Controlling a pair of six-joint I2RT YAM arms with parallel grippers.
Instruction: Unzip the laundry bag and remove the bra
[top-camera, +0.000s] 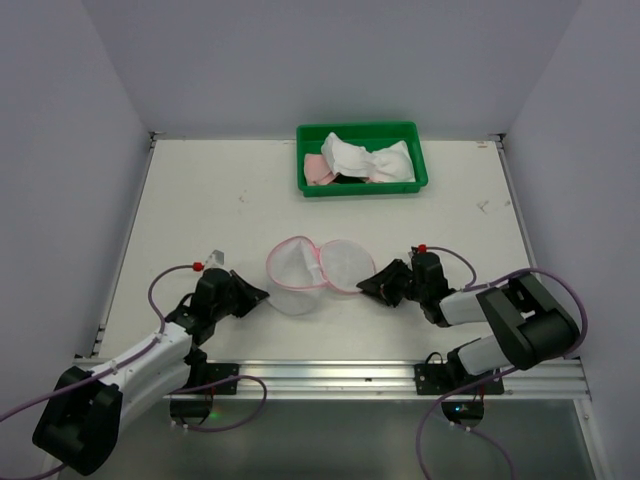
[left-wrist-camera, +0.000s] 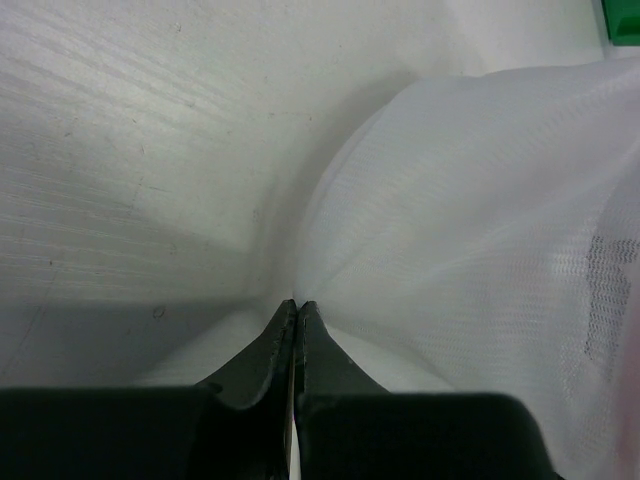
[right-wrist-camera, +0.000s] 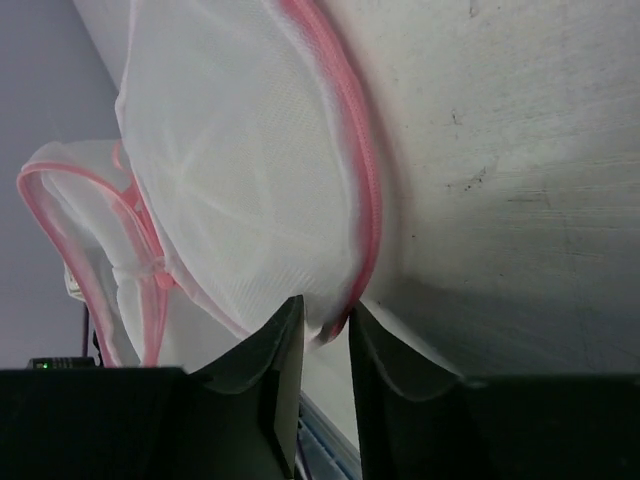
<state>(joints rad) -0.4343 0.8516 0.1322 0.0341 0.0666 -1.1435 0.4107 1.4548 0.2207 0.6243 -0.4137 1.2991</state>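
The fingers of the left gripper (left-wrist-camera: 297, 307) are pressed flat together, and a pucker of white mesh runs into their tips, so a grasp on the wall of the laundry bag (left-wrist-camera: 480, 250) is indicated. In the top view this hold sits at the bag's 8 o'clock edge.

The fingers of the right gripper (right-wrist-camera: 325, 335) stand narrowly apart with the pink zipper trim (right-wrist-camera: 366, 190) lying between them, at the bag's 4 o'clock edge. Whether the trim is actually clamped cannot be told.

The bag lies at the middle of the table (top-camera: 200, 200), spread in two round halves like an opened shell, and no garment is seen inside it (the mesh is see-through). The bra (top-camera: 375, 160) lies well apart, heaped in the green tray (top-camera: 360, 189) at 12 o'clock from the bag.

The unzipping and the removal are judged to be done already; the step in hand appears to be only the handling of the emptied bag. For the next move, closing the right gripper on the trim and lifting it is called for, while the left keeps its hold, without the mesh being snagged or dragged.
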